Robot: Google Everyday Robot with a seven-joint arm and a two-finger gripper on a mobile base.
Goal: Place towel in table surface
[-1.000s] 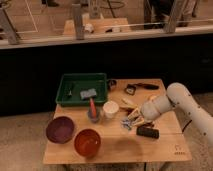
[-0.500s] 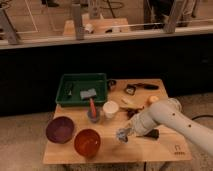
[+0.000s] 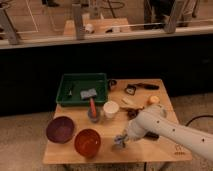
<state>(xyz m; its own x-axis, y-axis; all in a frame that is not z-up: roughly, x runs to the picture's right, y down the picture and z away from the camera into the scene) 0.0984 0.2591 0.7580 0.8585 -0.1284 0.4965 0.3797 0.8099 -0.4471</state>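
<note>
Gripper (image 3: 120, 141) low over table (image 3: 150, 154), apparently clenched on towel (image 3: 118, 140). Risk: orange bowl (image 3: 87, 142) just beside; drift could snag it.

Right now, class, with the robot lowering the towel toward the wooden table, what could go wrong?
The gripper holds the crumpled grey towel close beside the round orange bowl, so the towel might drape over the bowl's rim. The white arm also stretches near the white cup; a sweep could topple it.
</note>
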